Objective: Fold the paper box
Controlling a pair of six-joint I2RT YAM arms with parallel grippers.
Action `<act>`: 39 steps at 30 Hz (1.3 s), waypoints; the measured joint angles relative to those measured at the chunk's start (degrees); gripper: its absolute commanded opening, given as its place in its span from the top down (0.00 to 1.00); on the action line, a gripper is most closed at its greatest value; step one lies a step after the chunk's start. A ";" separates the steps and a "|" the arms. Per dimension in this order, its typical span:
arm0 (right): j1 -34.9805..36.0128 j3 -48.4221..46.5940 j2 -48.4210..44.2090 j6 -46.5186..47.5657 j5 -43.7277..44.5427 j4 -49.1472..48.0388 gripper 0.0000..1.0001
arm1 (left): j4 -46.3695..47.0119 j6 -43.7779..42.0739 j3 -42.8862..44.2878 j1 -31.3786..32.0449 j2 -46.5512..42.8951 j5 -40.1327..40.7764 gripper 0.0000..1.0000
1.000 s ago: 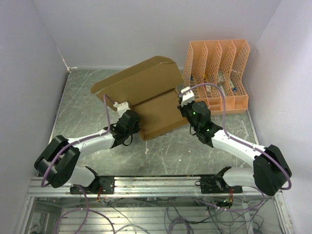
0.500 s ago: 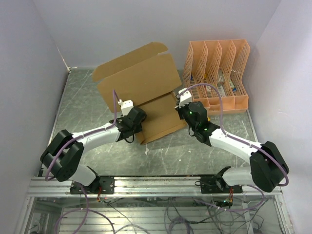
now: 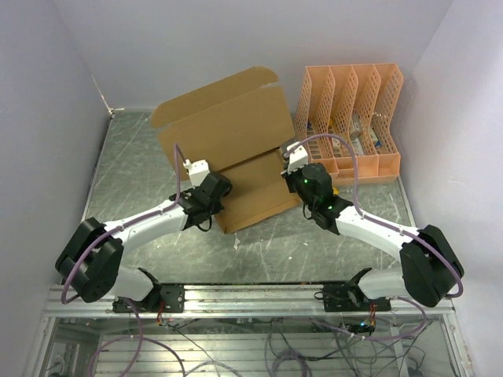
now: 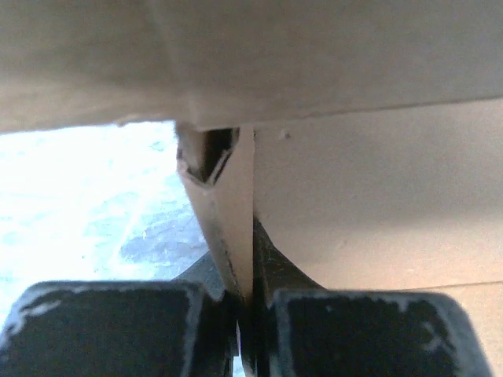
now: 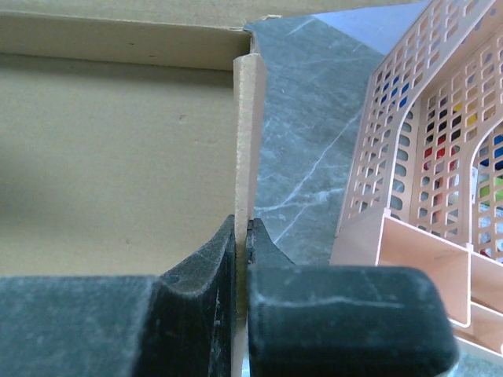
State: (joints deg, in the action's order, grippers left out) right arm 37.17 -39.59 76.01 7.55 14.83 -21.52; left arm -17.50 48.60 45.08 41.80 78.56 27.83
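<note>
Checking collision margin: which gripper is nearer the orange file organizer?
Right. The right gripper pinches the paper box at its right wall, beside the orange file organizer; the left gripper pinches its left wall.

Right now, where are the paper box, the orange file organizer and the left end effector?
paper box (image 3: 224, 129): top view, on its raised rear panel.
orange file organizer (image 3: 369, 166): top view, on its low front wall.
left end effector (image 4: 245, 271): left wrist view, midway between the fingertips pinching the cardboard.
</note>
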 measured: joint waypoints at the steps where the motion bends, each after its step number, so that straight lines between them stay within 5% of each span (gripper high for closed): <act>1: 0.02 0.00 0.00 -0.09 -0.02 0.17 1.00 | 0.04 0.26 0.00 -0.13 0.20 0.59 0.93; 7: 0.02 0.00 0.02 -1.16 -0.24 1.88 1.00 | -0.94 1.20 2.45 -0.33 5.22 2.47 0.92; 11: -0.15 0.00 0.44 -1.53 0.24 2.56 1.00 | -2.34 0.87 4.61 -0.33 7.43 2.86 0.58; 16: -0.07 -0.59 0.85 -1.57 -0.72 2.47 1.00 | -3.85 -1.33 4.74 0.04 6.95 2.75 0.49; 21: -0.07 -0.70 1.51 -1.57 -1.36 2.25 1.00 | -4.70 -1.92 4.74 0.11 4.90 2.25 0.52; 30: -0.37 -0.92 3.48 -2.27 -0.63 3.10 1.00 | -5.88 -0.85 3.80 0.02 3.45 1.51 0.92; 39: -1.46 -2.03 6.84 -5.20 -1.90 5.14 1.00 | -4.90 -0.46 5.40 -0.44 9.18 2.29 0.93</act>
State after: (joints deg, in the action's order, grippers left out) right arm 35.70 -41.63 82.85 2.35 12.93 -16.38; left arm -22.39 48.14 50.48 41.36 87.74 30.13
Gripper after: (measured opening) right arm 0.023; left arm 0.161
